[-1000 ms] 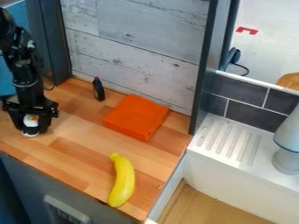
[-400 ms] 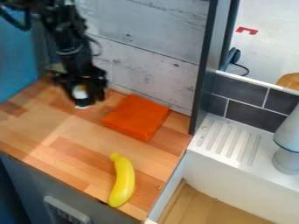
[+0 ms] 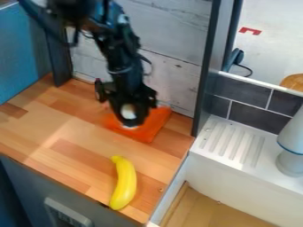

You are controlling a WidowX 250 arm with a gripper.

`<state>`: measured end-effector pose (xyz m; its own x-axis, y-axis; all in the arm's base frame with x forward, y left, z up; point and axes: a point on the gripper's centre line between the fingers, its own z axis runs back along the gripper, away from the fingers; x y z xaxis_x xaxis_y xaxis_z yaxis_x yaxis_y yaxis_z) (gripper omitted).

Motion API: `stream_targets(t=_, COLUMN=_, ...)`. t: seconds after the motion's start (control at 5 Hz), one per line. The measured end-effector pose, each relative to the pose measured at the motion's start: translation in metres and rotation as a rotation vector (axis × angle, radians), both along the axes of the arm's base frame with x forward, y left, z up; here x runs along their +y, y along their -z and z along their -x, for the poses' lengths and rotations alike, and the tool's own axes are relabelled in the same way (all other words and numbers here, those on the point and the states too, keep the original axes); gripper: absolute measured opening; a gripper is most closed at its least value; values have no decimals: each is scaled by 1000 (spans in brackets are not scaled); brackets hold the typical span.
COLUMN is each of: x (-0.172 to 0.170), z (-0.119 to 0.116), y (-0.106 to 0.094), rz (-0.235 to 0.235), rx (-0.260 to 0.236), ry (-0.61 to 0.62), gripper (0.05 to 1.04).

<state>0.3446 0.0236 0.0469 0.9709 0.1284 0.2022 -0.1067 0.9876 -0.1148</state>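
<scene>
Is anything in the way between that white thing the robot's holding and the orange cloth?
Nothing visible: the gripper holds the white object over the orange cloth, and the banana lies off to the near side.

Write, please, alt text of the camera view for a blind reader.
A black robot end effector holds a small white object over a folded orange cloth on a wooden countertop. A yellow banana lies nearer the camera, and a white ribbed drainboard is at the right.

Banana (image 3: pixel 123 183) lies before the folded cloth (image 3: pixel 155 129).
</scene>
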Motion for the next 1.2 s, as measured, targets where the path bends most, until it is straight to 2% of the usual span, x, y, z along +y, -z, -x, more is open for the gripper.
stream_targets(t=0.2, x=-34, z=-3, y=4, rz=2, rx=-8, ry=67, gripper=600)
stream_targets(t=0.6, x=-41, z=5, y=51, rz=-8, rx=85, ry=73, gripper=600)
stream_targets(t=0.8, x=-44, z=3, y=61, rz=9, rx=93, ry=81, gripper=600)
stream_targets(t=1.0, x=-46, z=1, y=61, rz=20, rx=94, ry=108, gripper=673)
stream_targets(t=1.2, x=-48, z=1, y=60, rz=32, rx=93, ry=119, gripper=969)
